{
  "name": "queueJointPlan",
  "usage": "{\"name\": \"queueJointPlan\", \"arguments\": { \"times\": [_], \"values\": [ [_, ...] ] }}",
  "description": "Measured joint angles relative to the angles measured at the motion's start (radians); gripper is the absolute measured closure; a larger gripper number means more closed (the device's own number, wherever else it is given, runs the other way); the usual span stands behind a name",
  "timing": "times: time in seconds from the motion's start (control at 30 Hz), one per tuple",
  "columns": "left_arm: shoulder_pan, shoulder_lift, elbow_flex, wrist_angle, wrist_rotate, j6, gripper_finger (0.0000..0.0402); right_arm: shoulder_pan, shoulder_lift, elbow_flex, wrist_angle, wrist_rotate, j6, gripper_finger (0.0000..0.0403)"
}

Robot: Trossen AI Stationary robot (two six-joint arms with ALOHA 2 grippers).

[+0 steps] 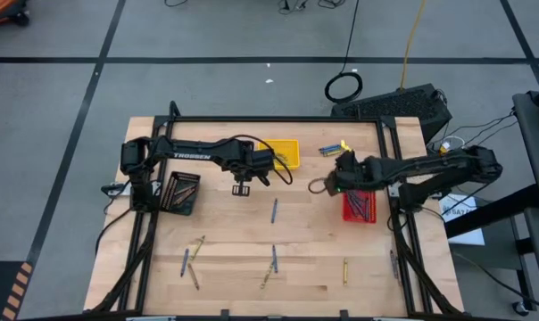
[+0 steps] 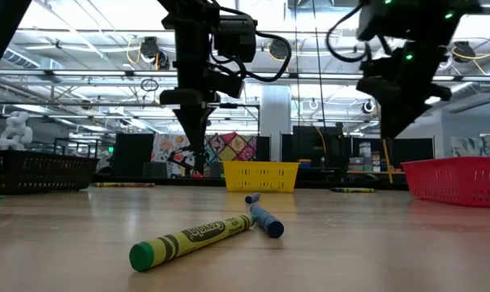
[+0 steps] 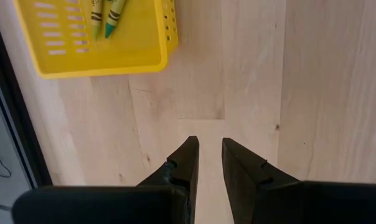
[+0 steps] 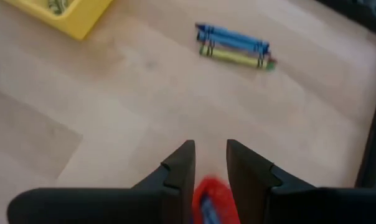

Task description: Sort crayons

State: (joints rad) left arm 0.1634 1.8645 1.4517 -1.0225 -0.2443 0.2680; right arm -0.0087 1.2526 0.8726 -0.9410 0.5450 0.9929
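Your left gripper (image 3: 210, 155) hangs slightly parted and empty beside the square yellow plastic tray (image 3: 101, 59); your right gripper (image 4: 210, 158), narrowly parted, empty, hovers above the red tray (image 1: 357, 206); thin wax crayons (image 1: 274, 210) lie scattered on the wooden table (image 1: 305, 241)

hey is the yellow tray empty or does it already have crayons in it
Not empty. The left wrist view shows the yellow tray holding at least two crayons, yellow-green ones lying side by side on its floor.

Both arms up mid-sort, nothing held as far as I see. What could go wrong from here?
1. Blue and yellow crayons lie touching between the yellow tray and the right gripper; one pinch may take both.
2. Right gripper hangs over the red tray; descending could clip its rim.
3. Loose crayons can roll.
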Motion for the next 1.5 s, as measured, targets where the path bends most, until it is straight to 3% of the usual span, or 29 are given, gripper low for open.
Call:
{"name": "queueJointPlan", "arguments": {
  "times": [0.37,0.57,0.77,1.0,1.2,1.5],
  "values": [
    [0.000,0.000,0.000,0.005,0.001,0.005,0.0336,-0.362,0.000,0.001,0.289,-0.234,-0.457,0.0323],
    [0.000,0.000,0.000,0.004,0.001,0.004,0.0336,-0.526,0.006,0.001,0.375,-0.400,-0.604,0.0323],
    [0.001,0.000,0.000,0.011,0.001,0.034,0.0336,-0.654,0.055,0.001,0.473,-0.488,-0.747,0.0323],
    [0.001,0.000,0.000,0.021,0.000,0.034,0.0336,-0.698,0.138,0.002,0.574,-0.521,-0.860,0.0320],
    [0.008,0.000,0.000,0.018,0.000,0.034,0.0336,-0.698,0.170,0.014,0.547,-0.520,-0.957,0.0289],
    [0.042,0.000,0.000,0.011,0.000,0.034,0.0336,-0.726,0.173,0.110,0.515,-0.524,-1.265,0.0271]
  ]
}}
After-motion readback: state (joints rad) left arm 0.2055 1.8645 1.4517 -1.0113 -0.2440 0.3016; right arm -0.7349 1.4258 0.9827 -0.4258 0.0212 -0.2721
